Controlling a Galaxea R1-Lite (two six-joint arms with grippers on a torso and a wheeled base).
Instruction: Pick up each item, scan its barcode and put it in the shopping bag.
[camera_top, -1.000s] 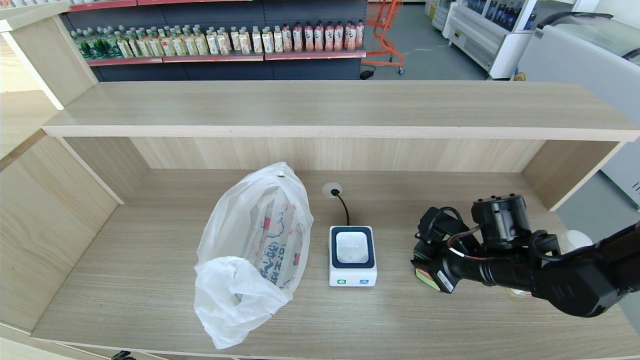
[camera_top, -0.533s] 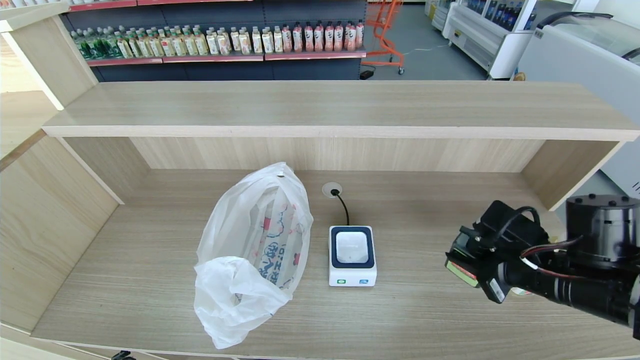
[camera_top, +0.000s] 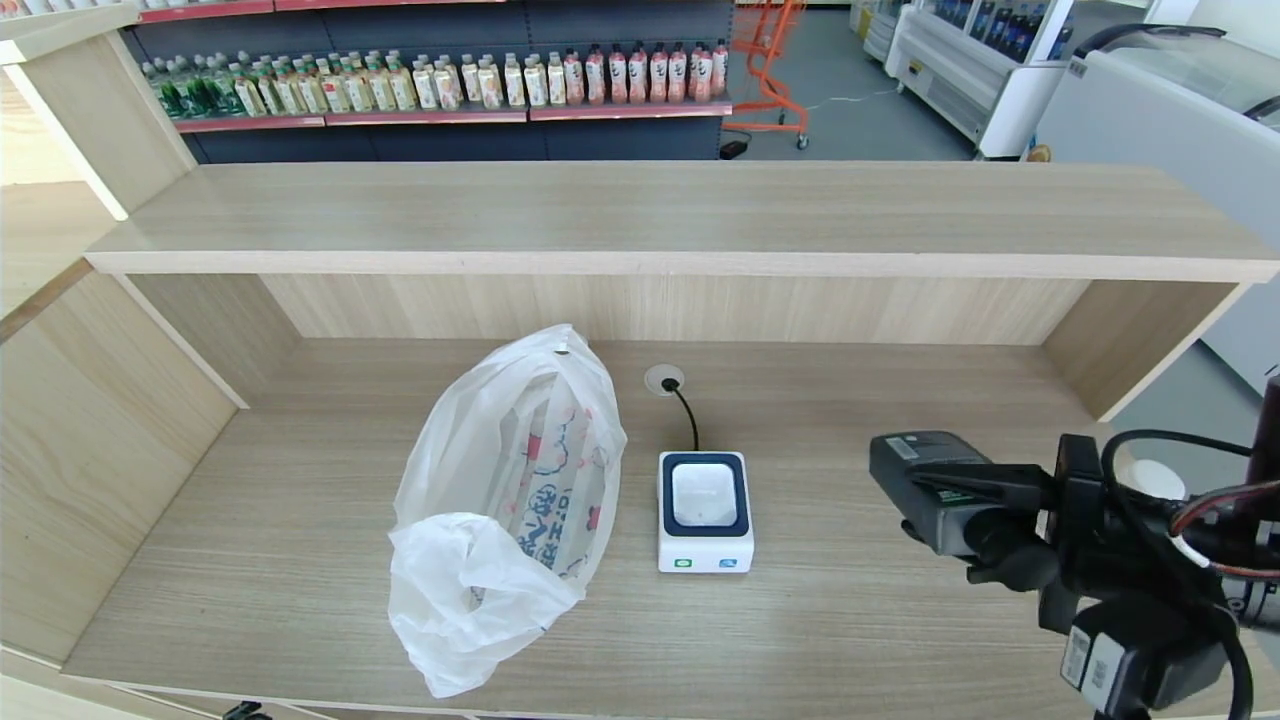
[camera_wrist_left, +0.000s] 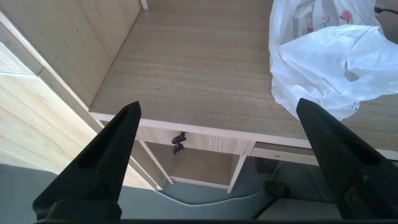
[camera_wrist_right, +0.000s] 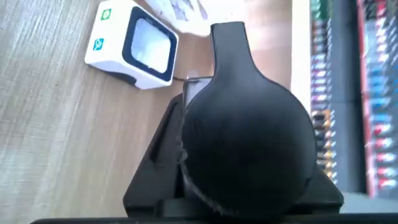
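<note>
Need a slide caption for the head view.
Checkout counter: shopping bag with print on its plastic lies left of the scanner; right arm is on the scanner's right.

We see bright, even light on the wooden counter and soft shadows. The shopping bag glows white. Counter edges bend.

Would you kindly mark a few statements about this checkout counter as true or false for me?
1. The shopping bag lies on the robot's left of the scanner. True.
2. The scanner's cable runs to a hole in the counter. True.
3. The shopping bag is empty. True: the print is on the bag itself, and no package shows inside it.
4. The left gripper is shut. False: its fingers stand wide apart, with nothing between them.
</note>
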